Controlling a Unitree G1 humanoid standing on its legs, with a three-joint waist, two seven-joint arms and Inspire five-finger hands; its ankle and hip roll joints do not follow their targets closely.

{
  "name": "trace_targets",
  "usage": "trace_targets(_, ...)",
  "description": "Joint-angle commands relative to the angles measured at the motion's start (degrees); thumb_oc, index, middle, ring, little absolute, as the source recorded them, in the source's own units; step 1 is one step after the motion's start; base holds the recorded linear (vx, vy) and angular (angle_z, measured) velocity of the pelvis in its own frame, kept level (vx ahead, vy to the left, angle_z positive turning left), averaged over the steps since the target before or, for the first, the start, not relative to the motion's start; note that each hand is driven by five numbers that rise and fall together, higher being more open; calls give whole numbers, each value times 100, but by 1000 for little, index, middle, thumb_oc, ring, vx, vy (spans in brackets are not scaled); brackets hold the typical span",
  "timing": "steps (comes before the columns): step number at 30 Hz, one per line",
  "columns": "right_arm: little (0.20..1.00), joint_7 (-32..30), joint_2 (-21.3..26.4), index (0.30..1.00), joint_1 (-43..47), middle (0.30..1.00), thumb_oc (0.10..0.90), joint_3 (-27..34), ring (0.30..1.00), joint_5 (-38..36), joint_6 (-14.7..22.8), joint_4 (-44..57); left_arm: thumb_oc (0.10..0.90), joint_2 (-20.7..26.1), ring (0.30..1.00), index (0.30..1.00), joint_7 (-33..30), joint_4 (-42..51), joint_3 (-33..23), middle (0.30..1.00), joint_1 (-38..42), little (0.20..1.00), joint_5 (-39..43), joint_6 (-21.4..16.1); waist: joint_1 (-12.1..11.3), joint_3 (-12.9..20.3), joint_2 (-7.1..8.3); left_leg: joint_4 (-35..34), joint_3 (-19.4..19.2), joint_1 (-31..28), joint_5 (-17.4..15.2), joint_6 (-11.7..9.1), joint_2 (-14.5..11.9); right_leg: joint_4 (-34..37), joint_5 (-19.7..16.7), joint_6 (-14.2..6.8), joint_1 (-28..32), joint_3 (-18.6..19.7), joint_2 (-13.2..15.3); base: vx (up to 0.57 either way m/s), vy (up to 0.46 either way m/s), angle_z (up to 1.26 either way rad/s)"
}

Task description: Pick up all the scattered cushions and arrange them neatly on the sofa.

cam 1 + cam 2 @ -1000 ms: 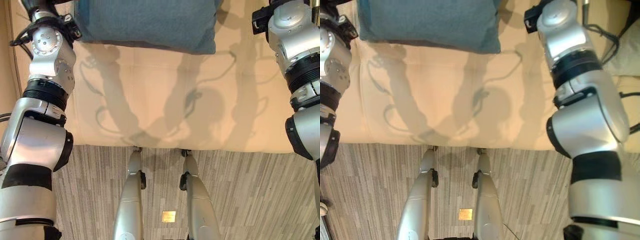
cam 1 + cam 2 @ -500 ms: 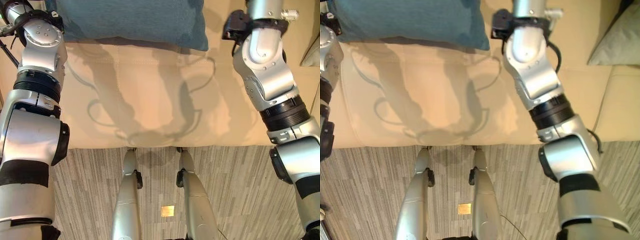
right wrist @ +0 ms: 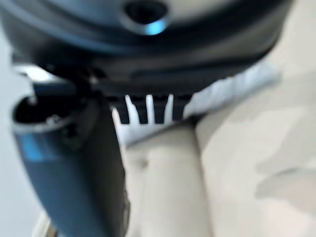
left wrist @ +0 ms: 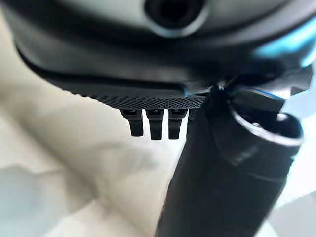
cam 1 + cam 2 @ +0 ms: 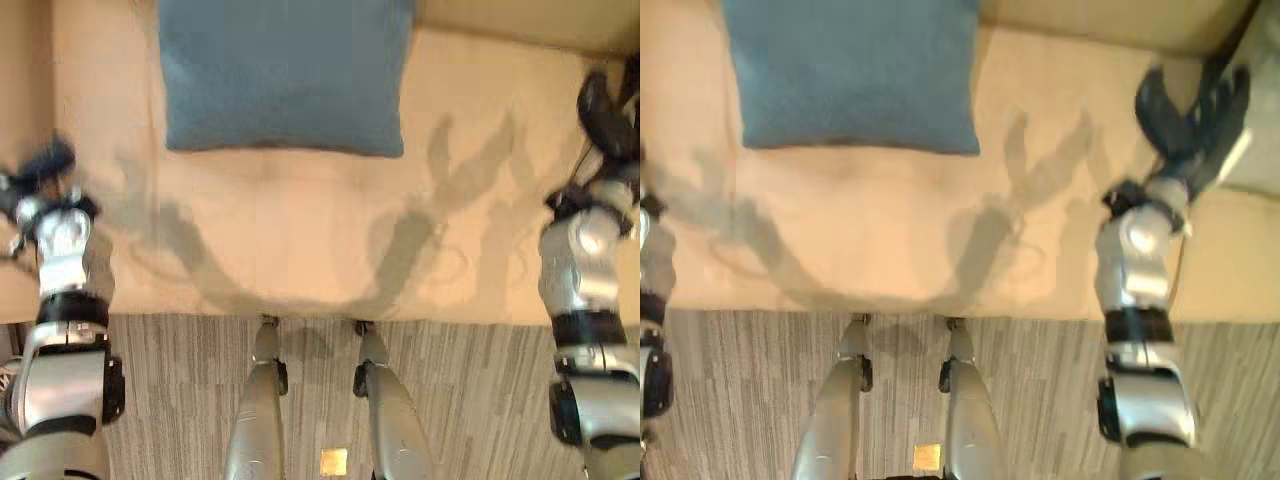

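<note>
While the blue cushion (image 5: 284, 75) stands square on the sofa (image 5: 300, 240) seat, leaning back against the backrest, neither hand holds anything. Right hand (image 5: 1188, 112) hangs over the seat well right of the blue cushion, fingers spread wide and straight, empty; its wrist view backs that up, fingers straight with bare sofa past them. Left hand (image 5: 45, 165) sits well left of the blue cushion near the sofa's armrest side; in the eye views it is small and dark, but the left wrist view shows short straight fingertips (image 4: 155, 127) with nothing between them and the thumb, so I read it as relaxed and empty. A pale grey cushion (image 5: 1258, 160) peeks in at the picture edge just right of the right hand, on the sofa further right of the blue cushion. Step in hand, as I judge it: the blue cushion is placed and let go, both arms are clear of it. Next move likely calls for turning to find another scattered cushion, possibly that grey one, getting both hands on its sides, then setting it beside the blue cushion. Carpet floor (image 5: 480, 400) lies in front of the sofa, no cushion seen there.
</note>
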State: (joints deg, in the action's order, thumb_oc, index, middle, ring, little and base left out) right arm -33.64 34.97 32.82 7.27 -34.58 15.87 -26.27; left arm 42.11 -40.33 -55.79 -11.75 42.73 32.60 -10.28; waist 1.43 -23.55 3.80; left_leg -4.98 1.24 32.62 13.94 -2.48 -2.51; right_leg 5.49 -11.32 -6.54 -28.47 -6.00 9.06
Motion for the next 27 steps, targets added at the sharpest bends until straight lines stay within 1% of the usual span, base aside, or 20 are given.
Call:
trace_targets(1, 900, 471, 165, 900, -1213, 900, 800, 865, 900, 706, 574, 793, 800, -173, 900, 900, 516, 894, -112, 900, -1267, 900, -467, -1014, -88, 896, -146, 420, 478, -511, -1756, 58, 117, -63, 706, -332, 713, 12, 414, 160, -29, 14)
trace_targets(4, 900, 884, -50, 900, -2630, 900, 800, 1365, 900, 1223, 370, 610, 800, -908, 900, 900, 1361, 1205, -76, 900, -2927, 900, -703, -1093, -128, 1239, -257, 335, 540, -1115, -1870, 103, 141, -186, 878, -293, 1222, -77, 433, 268, 21, 30)
trace_targets(5, 900, 1003, -178, 900, -3300, 900, 800, 1623, 900, 1537, 218, 301, 800, -1223, 900, 900, 1993, 1239, -14, 900, -3814, 900, -686, -1101, -156, 1477, -319, 311, 559, -1467, -1943, 137, 144, -332, 954, -279, 1529, -151, 491, 239, 47, 27)
trace_targets(6, 900, 1005, -177, 900, -3316, 900, 800, 1625, 900, 1535, 219, 307, 800, -1226, 900, 900, 1999, 1247, -13, 900, -3831, 900, -682, -1102, -148, 1488, -317, 303, 566, -1456, -1912, 142, 158, -322, 930, -284, 1524, -156, 504, 222, 53, 27)
trace_targets(8, 900, 1255, -423, 900, -3802, 900, 800, 1631, 900, 1779, 14, -459, 800, -1644, 900, 900, 2720, 681, 305, 900, -4611, 900, -913, -910, -178, 1729, -403, 386, 623, -1889, -2075, 228, 245, -502, 923, -306, 1935, -290, 639, 161, 79, 13)
trace_targets(10, 900, 1386, -472, 900, -3856, 900, 800, 1554, 900, 1743, -15, -631, 800, -1705, 900, 900, 2785, 496, 381, 900, -4733, 900, -1020, -853, -178, 1770, -408, 429, 614, -1960, -2105, 246, 273, -519, 868, -316, 2000, -305, 668, 91, 66, 5)
trace_targets(11, 900, 1380, -637, 900, -3924, 900, 800, 1541, 900, 1768, -98, -1111, 800, -1953, 900, 900, 2812, -177, 935, 900, -4991, 900, -1964, -725, -197, 1850, -435, 423, 543, -2206, -2190, 286, 300, -440, 698, -353, 2167, -295, 688, 40, 58, 5)
trace_targets(13, 900, 1433, -746, 900, -3865, 900, 800, 1419, 900, 1662, -40, -1257, 800, -2105, 900, 900, 2816, -500, 975, 900, -4996, 900, -2060, -633, -206, 1927, -412, 373, 469, -2266, -2156, 295, 322, -342, 429, -400, 2143, -253, 723, -13, 20, -9)
trace_targets(14, 900, 1509, -827, 900, -3732, 900, 800, 1283, 900, 1474, -22, -1457, 800, -2262, 900, 900, 2854, -954, 975, 900, -4958, 900, -2029, -535, -221, 1945, -386, 341, 400, -2294, -2131, 285, 292, -280, 151, -450, 2099, -201, 747, -262, -147, -24)
trace_targets(15, 900, 1600, -1068, 900, -3534, 900, 800, 956, 900, 1140, -31, -2031, 800, -2472, 900, 900, 2827, -1449, 1231, 900, -4892, 900, -2286, -358, -267, 1906, -375, 332, 344, -2271, -2061, 276, 168, -404, -15, -494, 2021, 146, 643, -332, -171, -19)
trace_targets(17, 900, 1678, -1217, 900, -3491, 900, 800, 611, 900, 1115, -130, -2291, 800, -2574, 900, 900, 2945, -1739, 1346, 900, -4833, 900, -2419, -140, -295, 1874, -376, 481, 322, -2167, -2021, 298, 93, -856, 537, -360, 2212, 541, 473, -247, -113, -30)
trace_targets(18, 900, 1679, -1218, 900, -3486, 900, 800, 611, 900, 1113, -129, -2294, 800, -2573, 900, 900, 2946, -1740, 1344, 900, -4829, 900, -2419, -141, -298, 1881, -371, 482, 317, -2150, -2009, 299, 99, -863, 531, -362, 2190, 550, 478, -136, -70, -33)
trace_targets(19, 900, 1671, -1302, 900, -3542, 900, 800, 556, 900, 1119, -204, -2501, 800, -2615, 900, 900, 3026, -1751, 1438, 900, -4849, 900, -2484, -98, -344, 1923, -353, 582, 368, -2071, -1983, 304, 85, -1133, 826, -316, 2343, 753, 382, -233, -187, -13)
trace_targets(20, 900, 1715, -1411, 900, -3660, 900, 800, 295, 900, 1163, -306, -2827, 800, -2602, 900, 900, 2900, -1633, 1628, 900, -4839, 900, -2690, -57, -417, 2015, -263, 795, 552, -1904, -1915, 286, 145, -1623, 1176, -295, 2710, 1272, 152, -232, -187, -6)
trace_targets(21, 900, 1716, -1411, 900, -3657, 900, 800, 295, 900, 1162, -305, -2829, 800, -2602, 900, 900, 2900, -1632, 1628, 900, -4838, 900, -2690, -56, -419, 2028, -267, 796, 552, -1883, -1905, 285, 141, -1621, 1165, -296, 2689, 1275, 147, -358, -382, 33)
trace_targets(22, 900, 1674, -1516, 900, -3760, 900, 800, 128, 900, 1045, -405, -3211, 800, -2474, 900, 900, 2647, -1289, 1865, 900, -4756, 900, -2859, -95, -470, 2066, -129, 1058, 913, -1680, -1842, 260, 254, -1692, 1843, -164, 3122, 1921, -179, -296, -301, 64)
trace_targets(23, 900, 1668, -1460, 900, -3753, 900, 800, 11, 900, 1058, -437, -3231, 800, -2391, 900, 900, 2525, -1105, 1871, 900, -4721, 900, -2857, -145, -429, 2058, -150, 1091, 1001, -1575, -1706, 196, 249, -1837, 2037, -65, 3028, 2071, -355, -395, -369, 111)
trace_targets(25, 900, 1691, -1383, 900, -3634, 900, 800, -310, 900, 1240, -482, -3231, 800, -2252, 900, 900, 2420, -975, 1915, 900, -4540, 900, -2748, -146, -449, 1921, -206, 972, 1183, -1452, -1363, 115, 142, -1766, 2642, 243, 3032, 1932, -554, -367, -279, 71)
trace_targets(26, 900, 1693, -1336, 900, -3612, 900, 800, -436, 900, 1367, -510, -3138, 800, -2230, 900, 900, 2360, -882, 1928, 900, -4426, 900, -2706, -155, -461, 1878, -251, 799, 1273, -1414, -1121, 71, 56, -1823, 2802, 324, 2967, 1845, -671, -280, -227, 27)
trace_targets(27, 900, 1692, -1335, 900, -3609, 900, 800, -437, 900, 1368, -510, -3139, 800, -2231, 900, 900, 2359, -881, 1926, 900, -4425, 900, -2706, -153, -444, 1878, -255, 776, 1290, -1416, -1103, 65, 54, -1839, 2810, 329, 2959, 1829, -677, -448, -273, 54)
